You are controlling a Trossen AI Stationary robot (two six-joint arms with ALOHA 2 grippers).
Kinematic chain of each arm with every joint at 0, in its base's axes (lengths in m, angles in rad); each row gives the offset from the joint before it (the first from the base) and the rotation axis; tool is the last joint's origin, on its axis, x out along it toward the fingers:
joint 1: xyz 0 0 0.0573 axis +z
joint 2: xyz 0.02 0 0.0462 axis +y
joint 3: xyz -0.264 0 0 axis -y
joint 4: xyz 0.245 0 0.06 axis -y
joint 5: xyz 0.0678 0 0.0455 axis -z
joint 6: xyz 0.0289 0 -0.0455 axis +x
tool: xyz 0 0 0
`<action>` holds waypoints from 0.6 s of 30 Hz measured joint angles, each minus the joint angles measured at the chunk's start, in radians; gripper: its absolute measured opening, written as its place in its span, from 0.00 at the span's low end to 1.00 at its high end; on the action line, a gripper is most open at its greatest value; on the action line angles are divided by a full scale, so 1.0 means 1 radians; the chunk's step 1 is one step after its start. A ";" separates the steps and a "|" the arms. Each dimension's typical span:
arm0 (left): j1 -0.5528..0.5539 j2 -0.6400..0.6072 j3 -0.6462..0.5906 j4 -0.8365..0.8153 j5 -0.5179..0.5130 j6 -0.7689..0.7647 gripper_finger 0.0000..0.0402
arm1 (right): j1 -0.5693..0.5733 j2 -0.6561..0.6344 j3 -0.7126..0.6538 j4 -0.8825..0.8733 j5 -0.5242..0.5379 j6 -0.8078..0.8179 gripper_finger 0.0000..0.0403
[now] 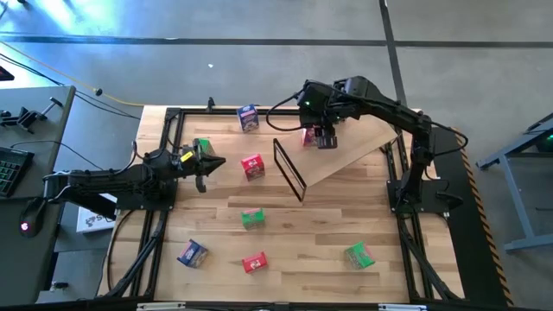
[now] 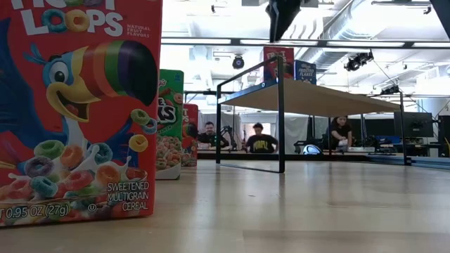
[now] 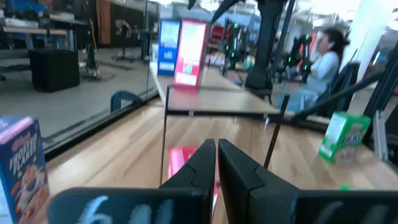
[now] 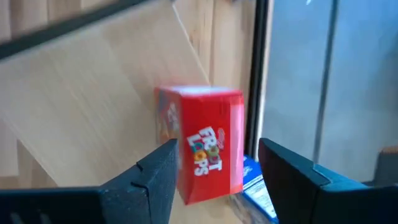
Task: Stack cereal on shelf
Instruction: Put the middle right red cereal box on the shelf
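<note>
Right fingers [image 4: 217, 177] parted above upright red cereal box [image 4: 202, 142] on shelf [image 4: 81, 106]; left fingers [image 3: 216, 163] clenched

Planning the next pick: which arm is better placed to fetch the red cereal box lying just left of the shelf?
Probably the left. Its shut left gripper hangs near that red box, while the open right gripper is over the shelf, above another red box there.

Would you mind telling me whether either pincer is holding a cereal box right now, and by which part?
Neither holds anything. The right pincer stands part open above the red cardboard cereal box on the wooden shelf board; the left pincer is shut and empty.
</note>
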 joint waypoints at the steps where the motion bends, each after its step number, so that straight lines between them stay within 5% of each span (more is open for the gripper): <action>1: 0.000 0.000 0.001 0.017 0.000 -0.008 0.03 | 0.012 0.000 0.021 0.001 0.007 0.001 0.49; 5: 0.000 0.031 0.045 0.028 0.000 -0.026 0.02 | 0.052 -0.007 0.117 0.004 0.013 0.058 0.40; 10: 0.019 0.151 0.128 0.025 0.004 -0.009 0.00 | 0.066 -0.091 0.081 0.005 -0.036 0.178 0.14; 13: 0.053 0.237 0.170 0.029 0.053 0.020 0.00 | 0.078 -0.176 -0.076 0.050 -0.026 0.247 0.02; 18: 0.123 0.363 0.186 0.166 0.168 0.017 0.00 | 0.142 -0.403 -0.526 0.430 -0.026 0.319 0.02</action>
